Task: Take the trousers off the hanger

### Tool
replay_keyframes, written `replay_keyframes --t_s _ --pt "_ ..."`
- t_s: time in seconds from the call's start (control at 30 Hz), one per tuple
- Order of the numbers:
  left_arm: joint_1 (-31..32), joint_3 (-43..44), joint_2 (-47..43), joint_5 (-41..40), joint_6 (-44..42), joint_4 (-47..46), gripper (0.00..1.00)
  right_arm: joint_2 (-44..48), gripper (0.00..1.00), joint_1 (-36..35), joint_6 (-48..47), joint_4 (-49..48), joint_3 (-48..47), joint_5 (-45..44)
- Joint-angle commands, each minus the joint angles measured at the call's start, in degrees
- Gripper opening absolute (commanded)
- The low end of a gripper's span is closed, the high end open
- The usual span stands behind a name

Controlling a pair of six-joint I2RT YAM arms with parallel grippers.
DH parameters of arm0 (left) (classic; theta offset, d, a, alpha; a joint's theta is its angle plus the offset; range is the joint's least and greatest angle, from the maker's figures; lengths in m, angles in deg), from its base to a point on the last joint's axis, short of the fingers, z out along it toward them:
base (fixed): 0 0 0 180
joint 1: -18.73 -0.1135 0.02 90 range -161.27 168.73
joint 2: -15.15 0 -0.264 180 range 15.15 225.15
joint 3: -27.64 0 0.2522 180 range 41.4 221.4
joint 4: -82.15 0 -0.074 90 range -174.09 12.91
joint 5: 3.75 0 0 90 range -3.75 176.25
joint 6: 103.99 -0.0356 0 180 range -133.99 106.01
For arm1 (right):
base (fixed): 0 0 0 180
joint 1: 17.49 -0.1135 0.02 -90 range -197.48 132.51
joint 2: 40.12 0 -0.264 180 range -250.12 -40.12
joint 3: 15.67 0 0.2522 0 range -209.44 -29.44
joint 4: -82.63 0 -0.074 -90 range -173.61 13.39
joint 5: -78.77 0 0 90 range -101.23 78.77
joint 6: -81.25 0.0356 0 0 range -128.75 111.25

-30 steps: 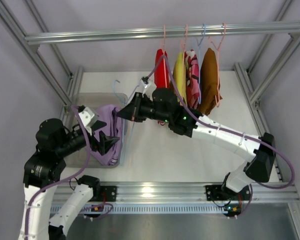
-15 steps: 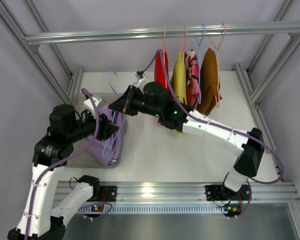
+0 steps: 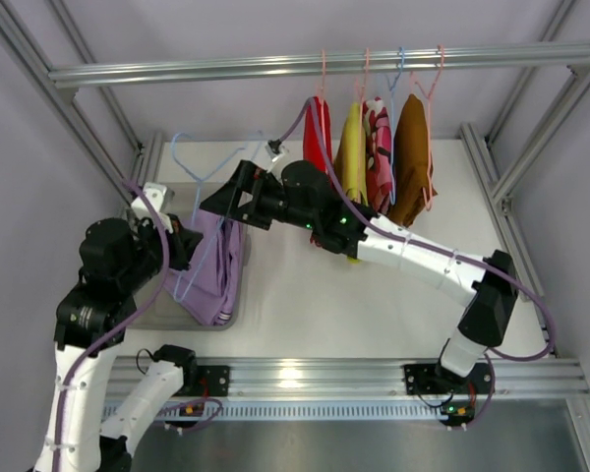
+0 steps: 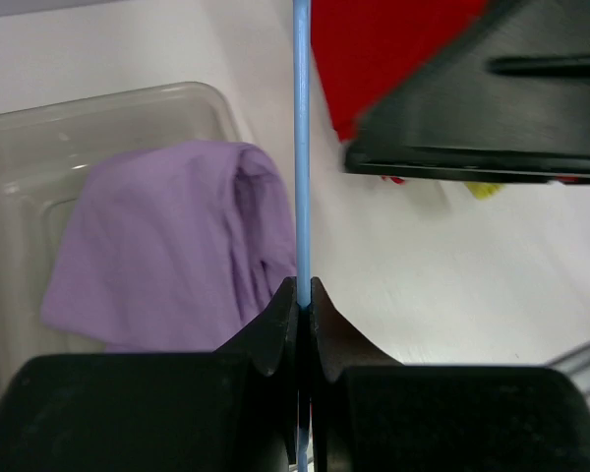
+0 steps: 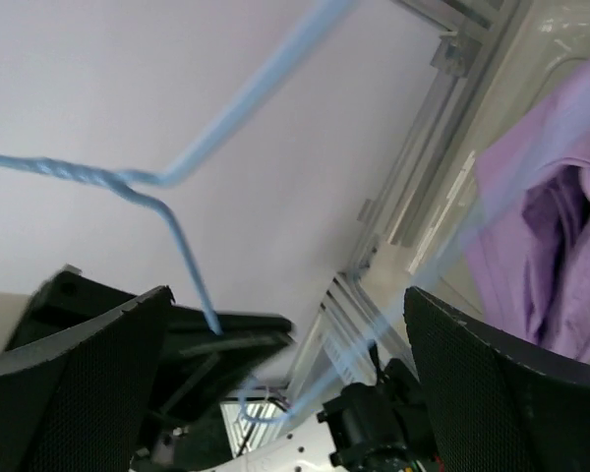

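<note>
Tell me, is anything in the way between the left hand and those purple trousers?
Nothing visible, apart from the blue hanger whose wire the left hand is pinching. The lilac trousers lie in the clear tub just beyond its fingertips.

The lilac trousers (image 4: pixel 167 246) are seen as soft, matt cloth. The bin (image 4: pixel 39 128) is formed of translucent, glossy plastic. The hanger (image 4: pixel 301 147) is made of thin, smooth blue wire. The left gripper (image 4: pixel 303 300) is finished in matt black plastic; on the right gripper (image 5: pixel 287 324), finely dimpled black pads (image 5: pixel 79 393) are seen.
</note>
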Motion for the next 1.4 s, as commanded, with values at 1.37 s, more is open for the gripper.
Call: replay_keyframes --t_s 1.37 --pt "-47.5 48.7 45.5 25.3 -19.9 12.0 0.00 24.2 0.99 13.4 -17.7 -6.2 16.8 16.8"
